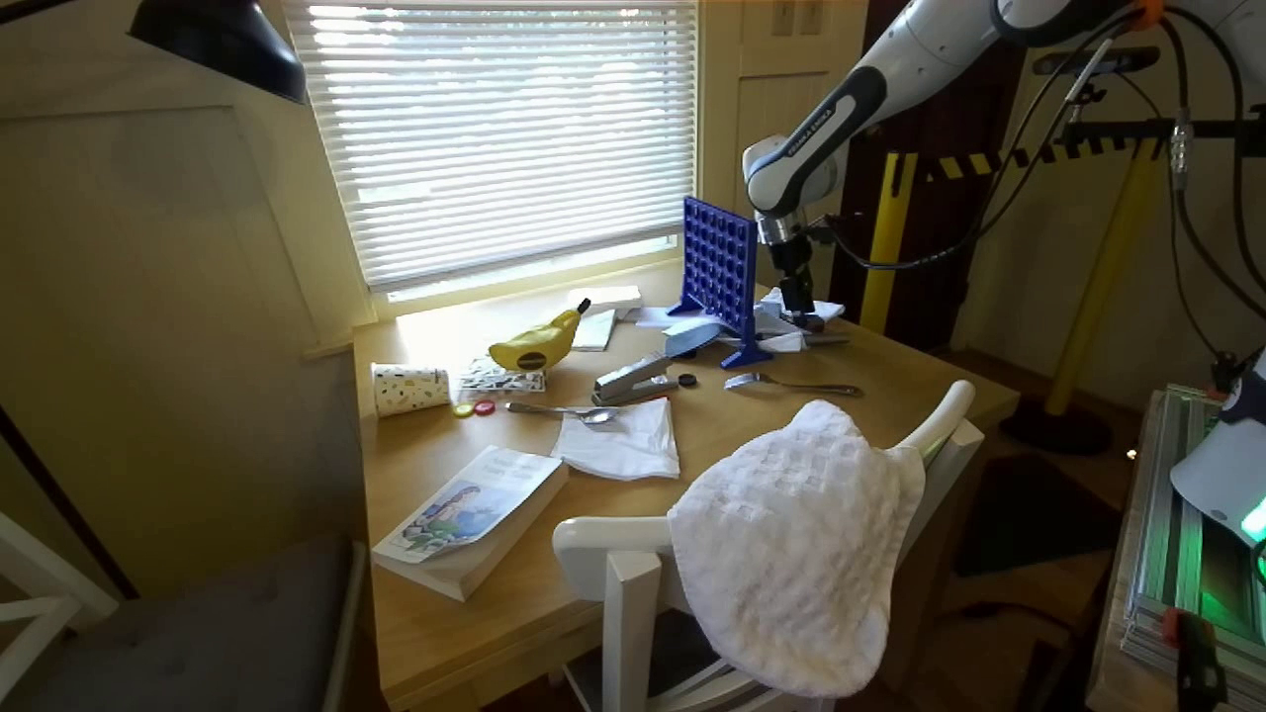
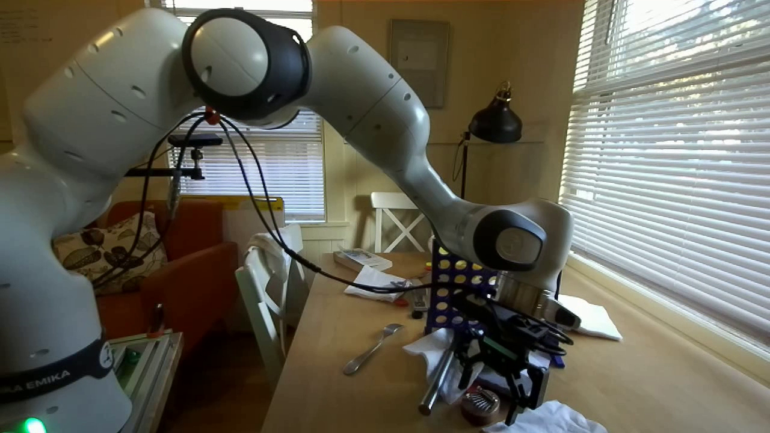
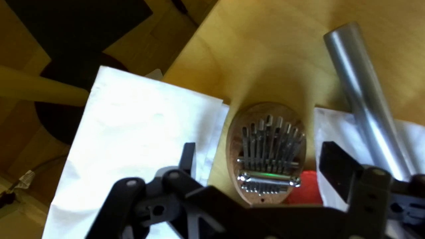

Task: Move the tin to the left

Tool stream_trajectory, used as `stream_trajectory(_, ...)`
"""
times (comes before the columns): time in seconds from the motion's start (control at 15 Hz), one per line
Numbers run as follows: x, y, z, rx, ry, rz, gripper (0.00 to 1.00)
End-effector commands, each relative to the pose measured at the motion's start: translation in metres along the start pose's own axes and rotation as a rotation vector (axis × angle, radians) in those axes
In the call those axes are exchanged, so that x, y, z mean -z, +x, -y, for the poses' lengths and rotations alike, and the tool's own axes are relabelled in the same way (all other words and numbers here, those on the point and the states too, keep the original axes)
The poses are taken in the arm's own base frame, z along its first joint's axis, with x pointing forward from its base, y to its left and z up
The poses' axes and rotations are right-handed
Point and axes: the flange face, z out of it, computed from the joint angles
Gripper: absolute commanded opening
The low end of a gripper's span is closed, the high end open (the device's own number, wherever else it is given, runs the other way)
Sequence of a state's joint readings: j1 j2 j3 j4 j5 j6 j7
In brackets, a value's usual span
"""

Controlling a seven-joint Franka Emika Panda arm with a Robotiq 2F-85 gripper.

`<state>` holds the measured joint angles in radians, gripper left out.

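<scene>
**At the end edge of the table [image 2: 337, 397], the end effector [image 3: 259, 157] stands wide at a thumb piano [image 3: 268, 156]**

By the yellow posts [image 1: 885, 247], the robot arm [image 2: 370, 90] hangs over that end edge. At the edge opposite the window [image 1: 514, 138], a white chair [image 1: 633, 633] bears a white cloth [image 1: 796, 554] draped over its back. A blue grid frame [image 1: 717, 262] stands upright near the end effector, whose fingers [image 3: 188, 157] are wide apart.

Near the corner where the chair edge meets the far end edge lies a book [image 1: 470, 519]. A white napkin [image 1: 623, 450] lies in from the chair edge, a folded white sheet [image 3: 139, 122] at the end edge by the posts. Toward the window edge sits a yellow banana-shaped pouch [image 1: 534, 348]; just in from the far end edge, a speckled cup [image 1: 410, 389] lies on its side.

Close to the end effector, a metal tube [image 3: 367, 99] rests across white paper [image 3: 335, 129]. A fork [image 2: 368, 352] lies between that tube and the chair edge; a spoon [image 1: 569, 411] rests partly on the napkin.

The oval wooden thumb piano lies near the end edge by the posts, between the fingers in the wrist view, with a gap to each; whether it is the thing the task means cannot be told.

Beside the cup lie a red disc [image 1: 484, 406] and a yellow disc [image 1: 464, 409].
</scene>
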<state>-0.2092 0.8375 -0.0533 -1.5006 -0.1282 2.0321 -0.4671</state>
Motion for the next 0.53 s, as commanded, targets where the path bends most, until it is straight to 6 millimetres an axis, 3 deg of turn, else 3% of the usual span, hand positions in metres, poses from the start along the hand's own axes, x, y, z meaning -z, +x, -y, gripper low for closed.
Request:
stream_trajectory(0.0, -0.0003, 0.0062, -0.0029, 0.025, 0.007, 0.003, 0.64)
stream_trajectory(0.27, -0.0019, 0.0053, -0.0027, 0.024, 0.011, 0.009, 0.34)
stream_trajectory(0.47, 0.0004, 0.0050, -0.0025, 0.014, 0.007, 0.011, 0.33)
